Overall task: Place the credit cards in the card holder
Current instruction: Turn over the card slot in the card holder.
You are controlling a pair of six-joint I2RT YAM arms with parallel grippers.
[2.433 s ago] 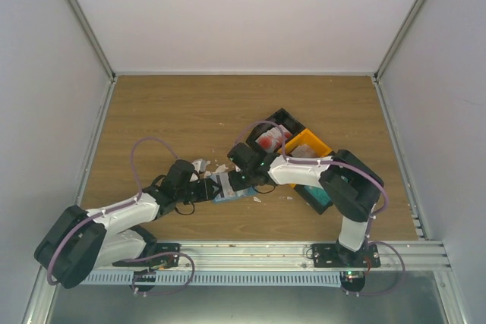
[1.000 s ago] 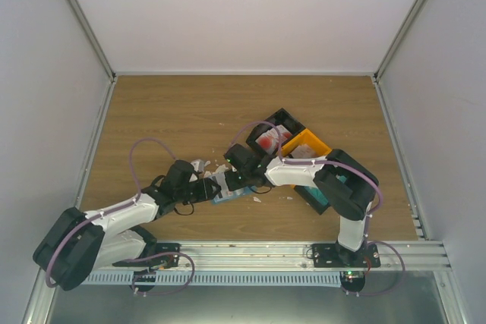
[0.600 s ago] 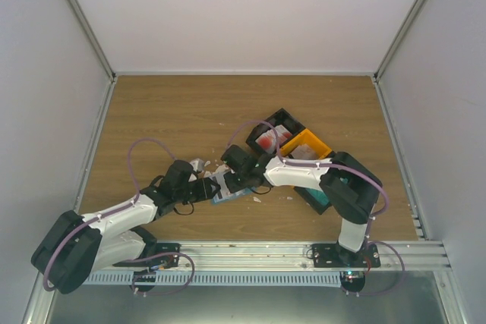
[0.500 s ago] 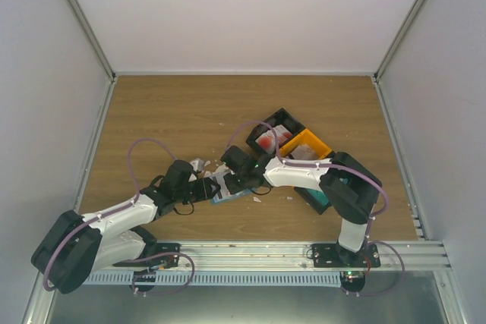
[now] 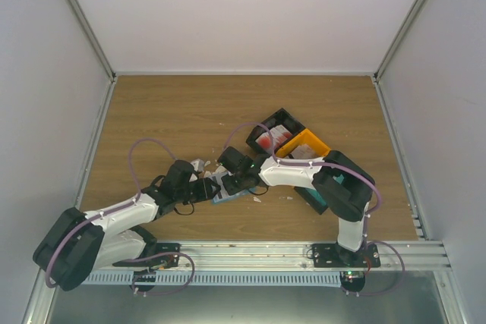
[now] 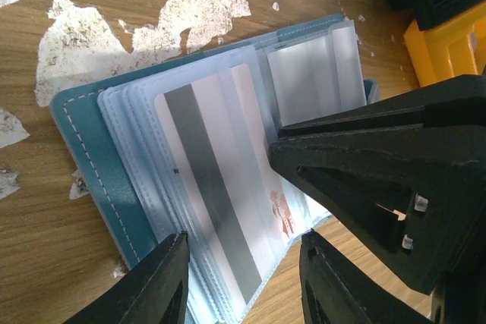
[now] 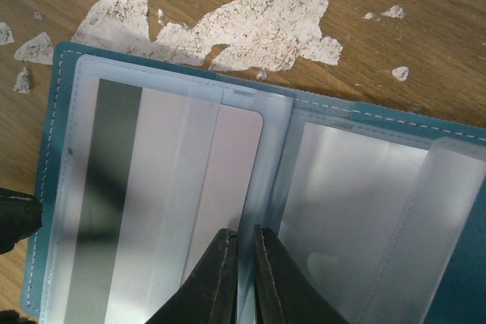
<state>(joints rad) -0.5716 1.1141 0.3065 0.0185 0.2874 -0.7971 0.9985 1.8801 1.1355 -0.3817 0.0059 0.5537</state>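
The blue-teal card holder (image 5: 228, 195) lies open on the wooden table between both grippers. In the left wrist view its cover (image 6: 83, 142) holds clear sleeves, and a whitish credit card (image 6: 220, 187) with a grey stripe sits in the top sleeve. My left gripper (image 6: 243, 278) is open, its fingers astride the sleeves' near edge. My right gripper (image 7: 244, 278) is shut, its tips on the sleeve at the card's (image 7: 175, 180) right edge, by the holder's fold (image 7: 64, 62). From above, the left gripper (image 5: 206, 187) and right gripper (image 5: 230, 180) almost meet.
Torn white scraps (image 5: 201, 165) lie just beyond the holder. A black tray (image 5: 292, 121) with red-and-white cards, an orange tray (image 5: 313, 142) and a black tray (image 5: 310, 196) with teal cards stand to the right. White walls ring the table.
My right gripper has slid a little to the left over the open holder. The left arm has hardly moved.
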